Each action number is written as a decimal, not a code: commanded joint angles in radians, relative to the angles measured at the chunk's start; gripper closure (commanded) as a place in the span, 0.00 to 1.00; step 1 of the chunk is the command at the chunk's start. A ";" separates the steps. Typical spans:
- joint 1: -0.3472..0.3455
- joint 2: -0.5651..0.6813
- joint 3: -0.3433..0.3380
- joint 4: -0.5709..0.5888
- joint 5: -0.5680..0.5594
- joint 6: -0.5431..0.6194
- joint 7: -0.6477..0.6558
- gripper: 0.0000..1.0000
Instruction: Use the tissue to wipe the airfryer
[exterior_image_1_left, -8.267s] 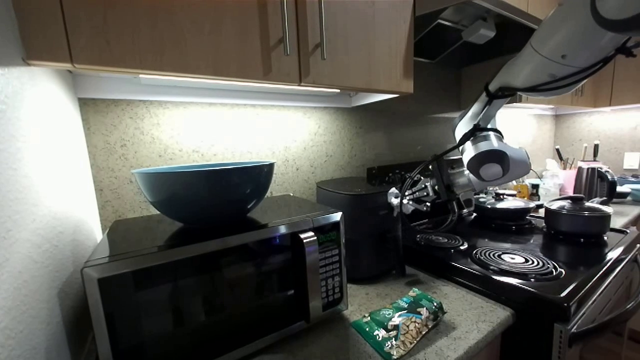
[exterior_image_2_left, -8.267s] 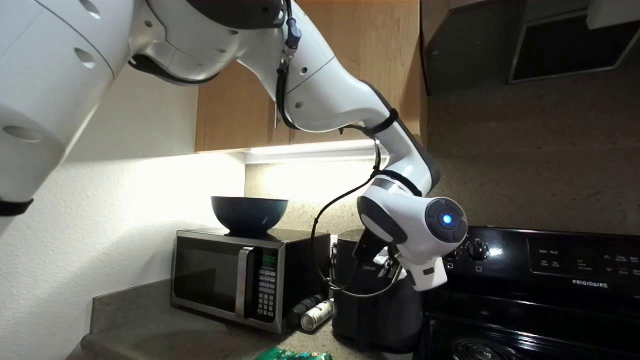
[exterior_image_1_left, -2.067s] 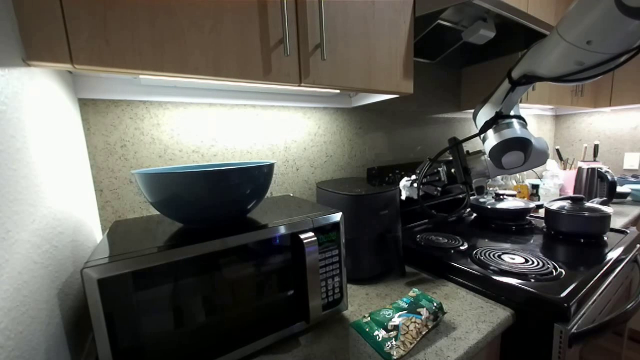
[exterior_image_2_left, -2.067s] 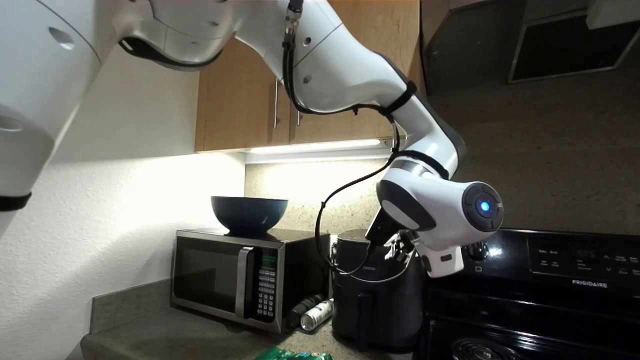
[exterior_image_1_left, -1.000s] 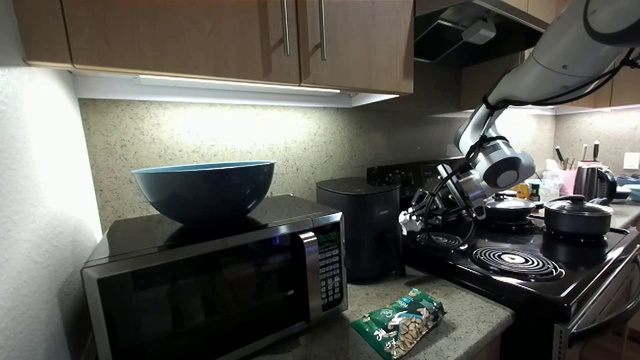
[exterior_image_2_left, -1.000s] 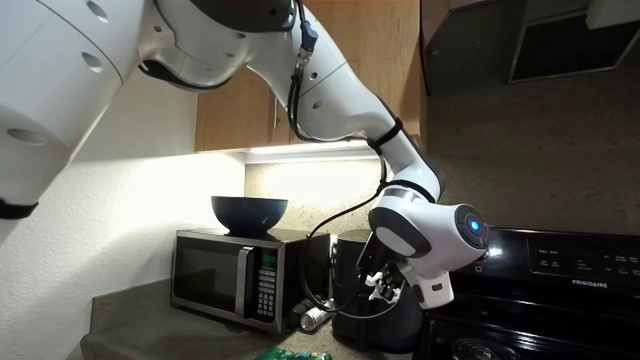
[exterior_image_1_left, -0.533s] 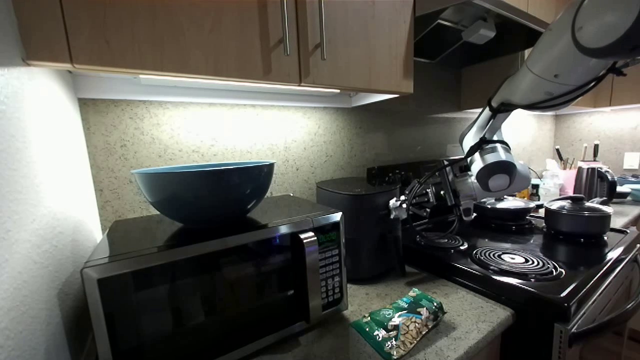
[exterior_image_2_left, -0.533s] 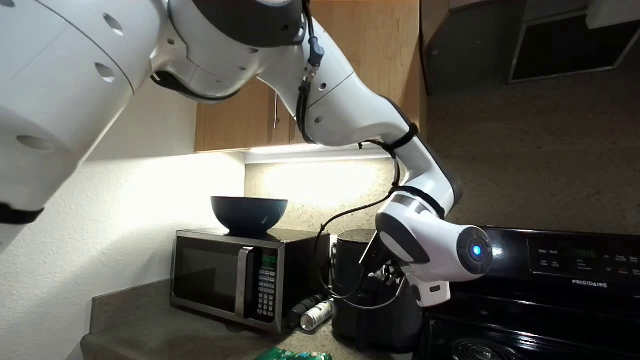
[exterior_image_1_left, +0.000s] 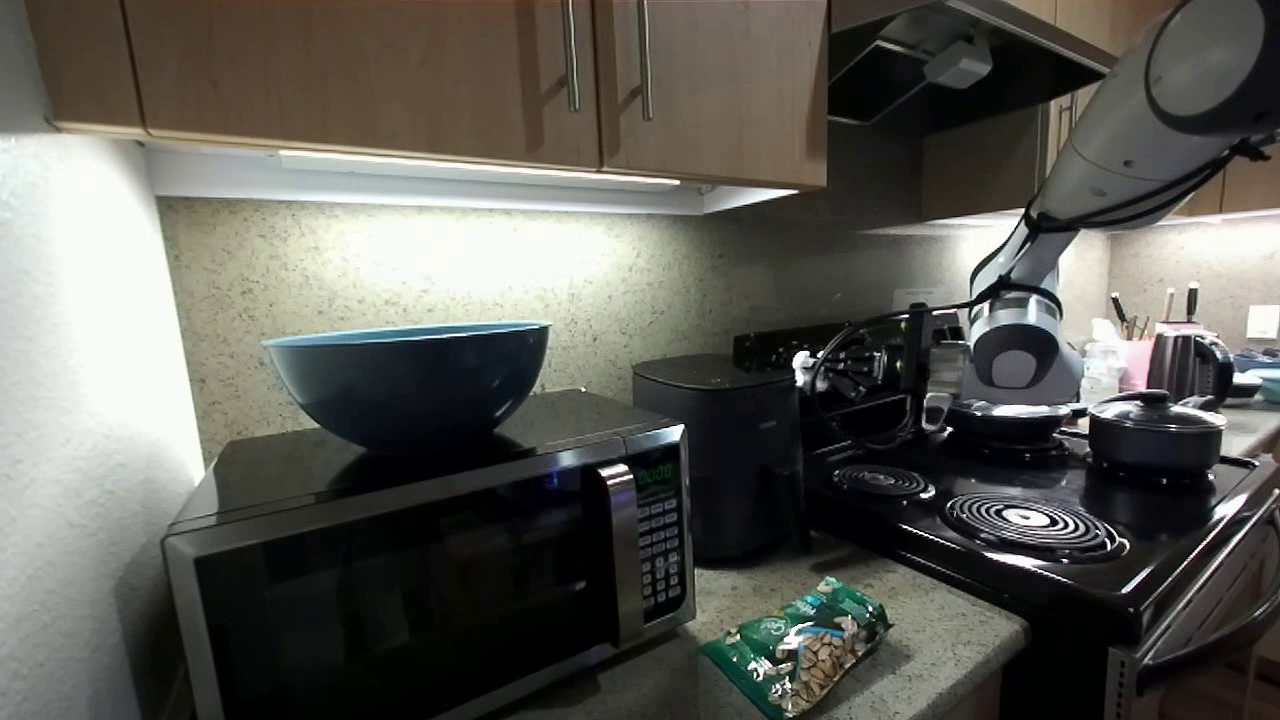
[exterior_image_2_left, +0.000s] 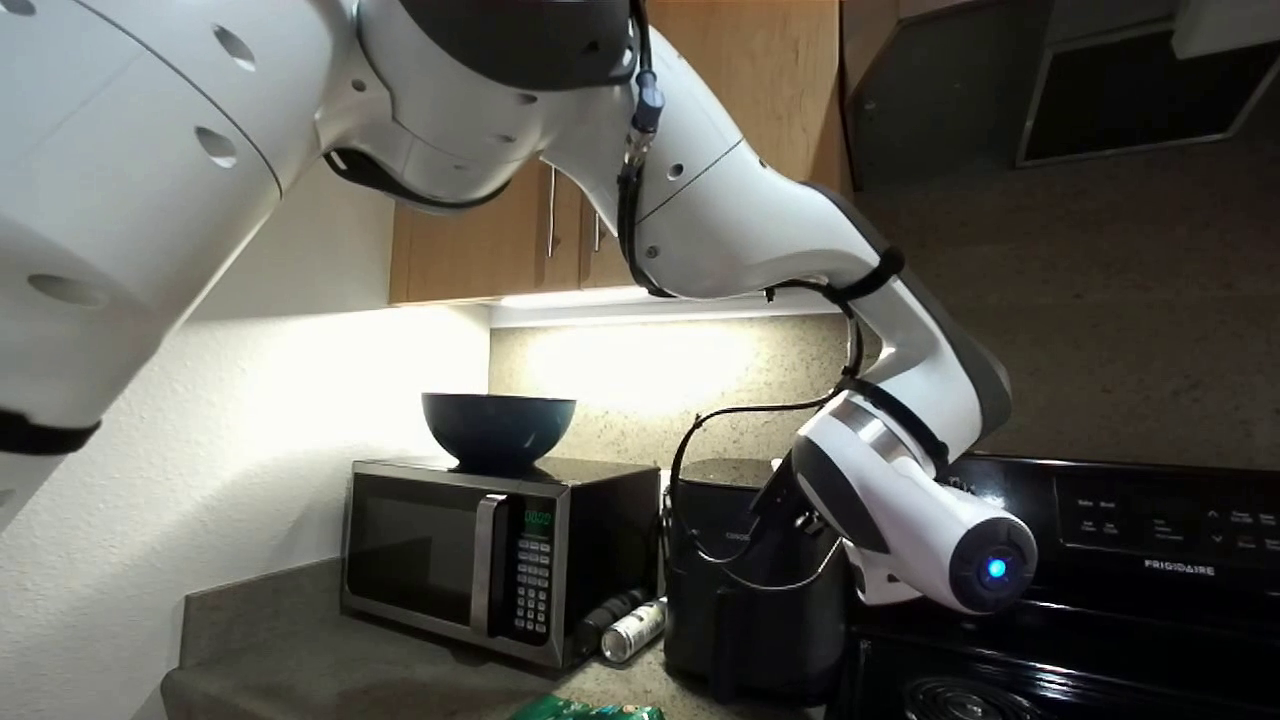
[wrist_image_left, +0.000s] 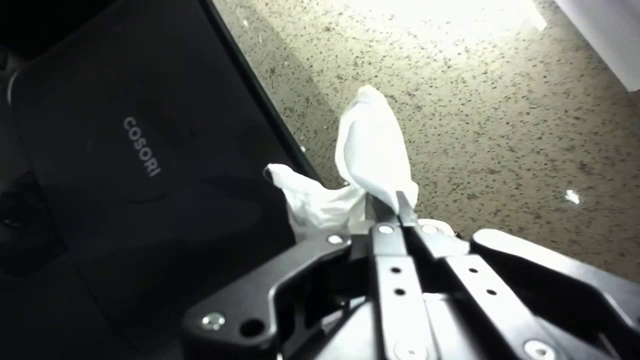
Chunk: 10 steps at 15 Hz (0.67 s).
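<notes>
While claw (wrist_image_left: 394, 212) pinches tissue (wrist_image_left: 376, 145) | speckled counter (exterior_image_1_left: 935, 640) bears airfryer (exterior_image_1_left: 730, 460), microwave (exterior_image_1_left: 400, 590), green packet (exterior_image_1_left: 800, 648) | cabinets (exterior_image_1_left: 370, 80) above

Blue bowl (exterior_image_1_left: 408, 392) atop microwave (exterior_image_1_left: 400, 590); green packet (exterior_image_1_left: 800, 645) on counter (exterior_image_1_left: 940, 640); lidded pot (exterior_image_1_left: 1155, 445) on stove (exterior_image_1_left: 1150, 530).

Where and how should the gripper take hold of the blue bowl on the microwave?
Probably best at the near rim of the blue bowl, coming from the front, one jaw inside, one outside. Its sides flare up to a thin lip, while cabinets hang above and the backsplash stands behind, so the front looks freest. The gripper would first have to release the tissue.
</notes>
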 joint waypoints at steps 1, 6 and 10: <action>0.009 -0.032 -0.027 -0.033 -0.008 0.006 -0.014 0.98; 0.007 0.002 -0.035 0.003 -0.032 0.015 0.001 0.96; 0.030 0.058 -0.053 0.023 -0.107 0.141 0.067 0.98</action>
